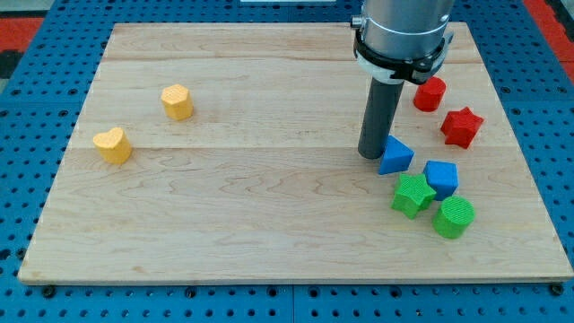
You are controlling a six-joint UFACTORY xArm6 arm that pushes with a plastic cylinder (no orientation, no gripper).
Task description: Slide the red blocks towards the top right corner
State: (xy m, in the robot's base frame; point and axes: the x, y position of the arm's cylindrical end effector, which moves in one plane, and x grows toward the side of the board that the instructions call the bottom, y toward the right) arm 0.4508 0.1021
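Two red blocks sit at the view's right: a red cylinder-like block (430,93) and, below and to its right, a red star (462,126). My tip (373,155) rests on the wooden board (251,224), touching or almost touching the left side of a blue triangular block (395,155). The tip is left of and below both red blocks, apart from them.
A blue cube (441,178), a green star (413,195) and a green cylinder (454,217) cluster at the lower right. A yellow heart (113,144) and a yellow block (178,101) lie at the left. The arm's grey body (401,31) hangs over the top right.
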